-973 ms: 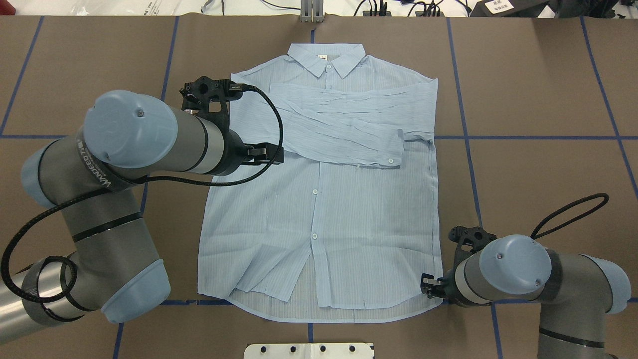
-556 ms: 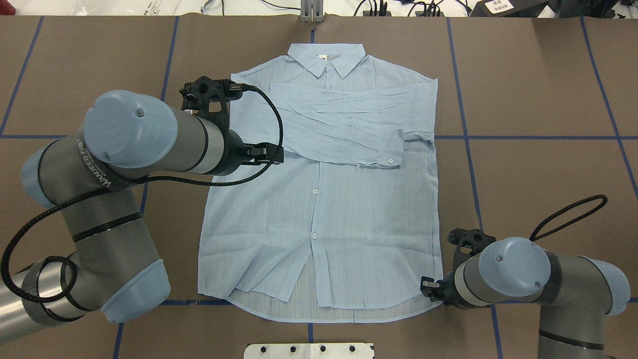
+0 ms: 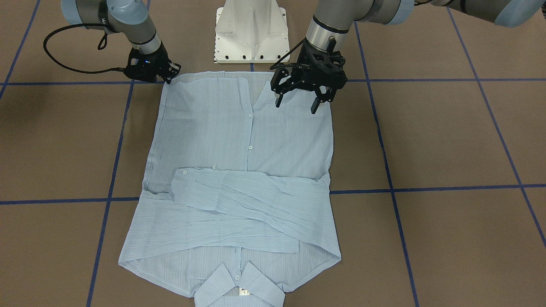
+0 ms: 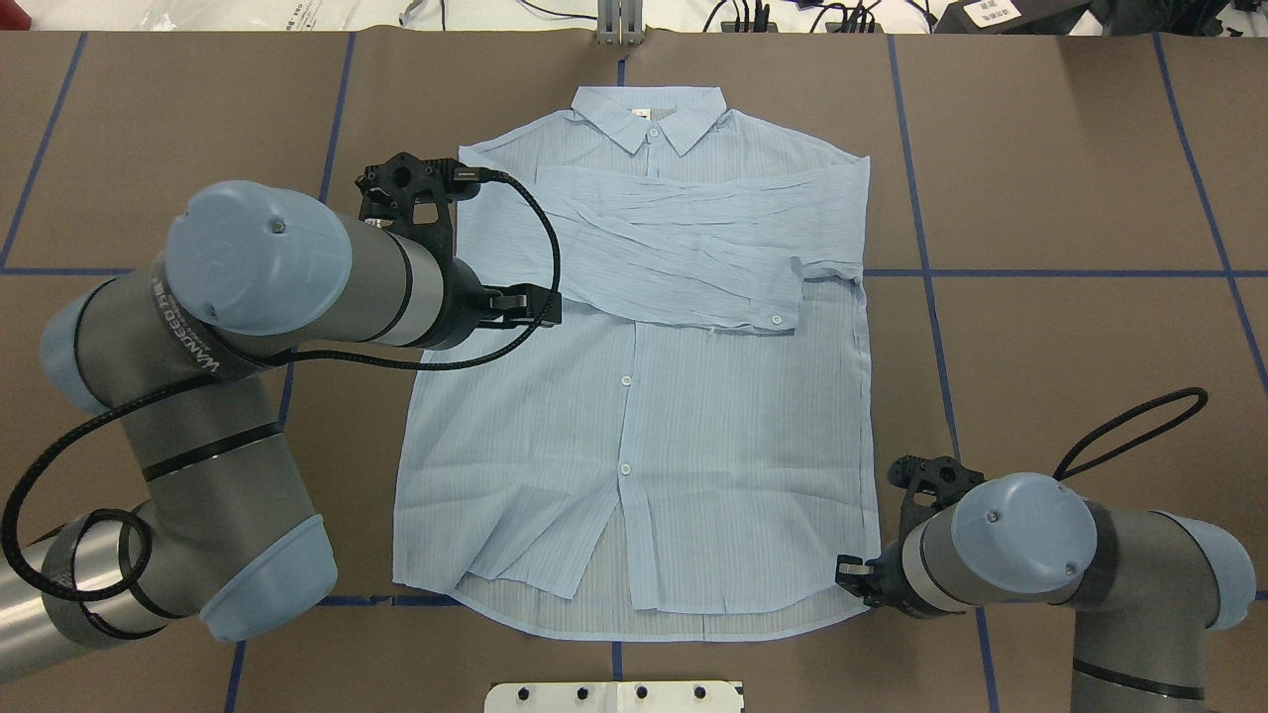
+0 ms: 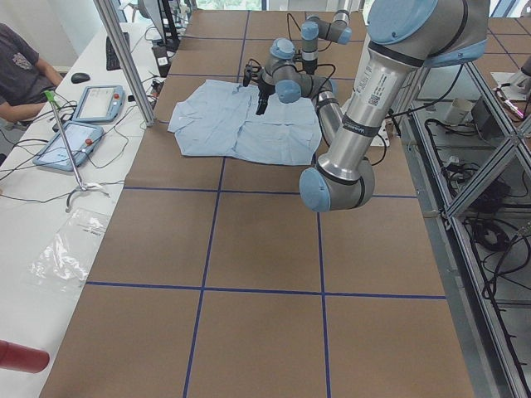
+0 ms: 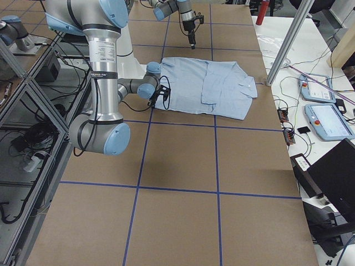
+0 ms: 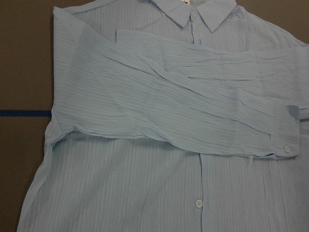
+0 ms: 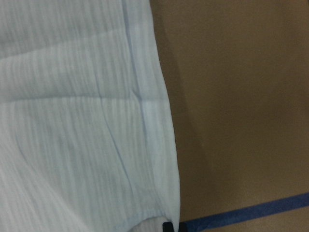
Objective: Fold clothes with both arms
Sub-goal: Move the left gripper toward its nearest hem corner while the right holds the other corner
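The light-blue pinstriped shirt lies flat on the brown table, collar at the far side and both sleeves folded across the chest. My left gripper hovers above the shirt's left half, jaws open and empty; it also shows in the overhead view. Its wrist view shows the folded sleeves. My right gripper is low at the hem's right corner. In the right wrist view a black fingertip sits right at the hem edge; the jaws look shut on that corner.
The white base pedestal stands just behind the hem. Blue tape lines cross the table. An operators' bench with tablets and a metal post lies beyond the collar side; a person sits there.
My right gripper has shifted slightly toward the robot at the hem's right corner. The left arm and the shirt have not visibly moved.
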Tool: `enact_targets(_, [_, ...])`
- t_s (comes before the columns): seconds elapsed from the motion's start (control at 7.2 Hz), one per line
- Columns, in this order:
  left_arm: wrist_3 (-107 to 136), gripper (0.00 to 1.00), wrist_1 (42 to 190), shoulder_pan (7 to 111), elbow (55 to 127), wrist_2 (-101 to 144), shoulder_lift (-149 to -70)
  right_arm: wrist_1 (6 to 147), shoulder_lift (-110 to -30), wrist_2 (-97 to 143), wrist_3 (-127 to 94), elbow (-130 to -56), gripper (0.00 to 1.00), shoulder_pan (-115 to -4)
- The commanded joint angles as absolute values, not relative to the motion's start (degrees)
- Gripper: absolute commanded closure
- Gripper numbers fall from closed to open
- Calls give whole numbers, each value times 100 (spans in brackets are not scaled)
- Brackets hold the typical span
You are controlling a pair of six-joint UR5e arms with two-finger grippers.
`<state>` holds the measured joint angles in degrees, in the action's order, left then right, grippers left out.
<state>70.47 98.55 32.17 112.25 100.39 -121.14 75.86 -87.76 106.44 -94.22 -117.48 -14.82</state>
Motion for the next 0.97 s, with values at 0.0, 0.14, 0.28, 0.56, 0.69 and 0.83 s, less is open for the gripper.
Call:
enact_targets(0.0, [7075, 0, 9844, 3164, 11267, 10081, -11885, 7585, -8763, 10548, -9422, -11839, 100, -1459])
enact_targets(0.14, [7101, 0, 9835, 2964, 11346, 10098, -11639, 7550, -8754, 10547, -9422, -11839, 100, -1459])
enact_targets(0.28, [7136, 0, 9835, 2718, 11477, 10099, -11271, 7541, -8737, 10538, -9422, -11856, 100, -1459])
enact_targets(0.56, [7417, 1, 9835, 2331, 11593, 10090, -10699, 7541, -8745, 10529, -9360, -11856, 100, -1511])
enact_targets(0.69, [7618, 4, 9826, 2190, 11628, 10090, -10514, 7541, -8719, 10529, -9352, -11865, 100, -1581])
enact_targets(0.83, [7768, 11, 9826, 2058, 11619, 10081, -10390, 7541, -8701, 10529, -9352, -11865, 100, -1617])
